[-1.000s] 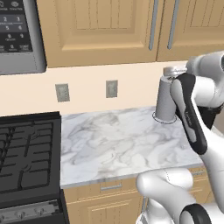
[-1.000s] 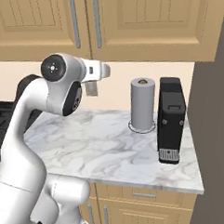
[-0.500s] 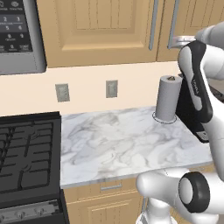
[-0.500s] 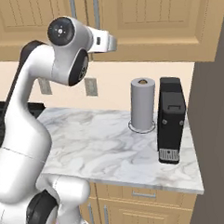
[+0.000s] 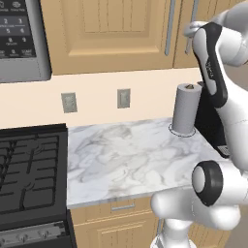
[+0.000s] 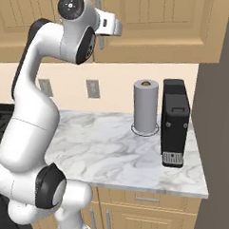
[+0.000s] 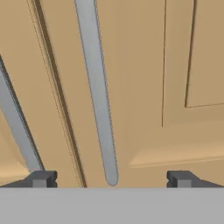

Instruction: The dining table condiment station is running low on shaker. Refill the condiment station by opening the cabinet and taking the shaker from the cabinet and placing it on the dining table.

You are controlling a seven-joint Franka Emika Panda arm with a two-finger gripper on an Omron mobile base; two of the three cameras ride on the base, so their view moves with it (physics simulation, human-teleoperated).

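Two fingertips (image 7: pixel 42 178) of the gripper (image 7: pixel 111 180) stand wide apart, holding nothing, straddling the lower end of a silver handle (image 7: pixel 98 94) on the cabinet (image 7: pixel 144 65). Below the cabinet, a paper roll (image 6: pixel 146 106) stands beside a black appliance (image 6: pixel 174 122) on the counter (image 6: pixel 104 148).

the cabinet (image 5: pixel 111 34) doors appeared as light wood with a smooth matt finish; their bar handles (image 7: pixel 97 87) looked like brushed silver metal. the counter (image 6: pixel 113 149) top was veined white-grey marble, lightly glossy. the paper-towel roll (image 6: pixel 146 106) looked matt grey. the coffee machine (image 6: pixel 174 122) looked like matt black plastic.
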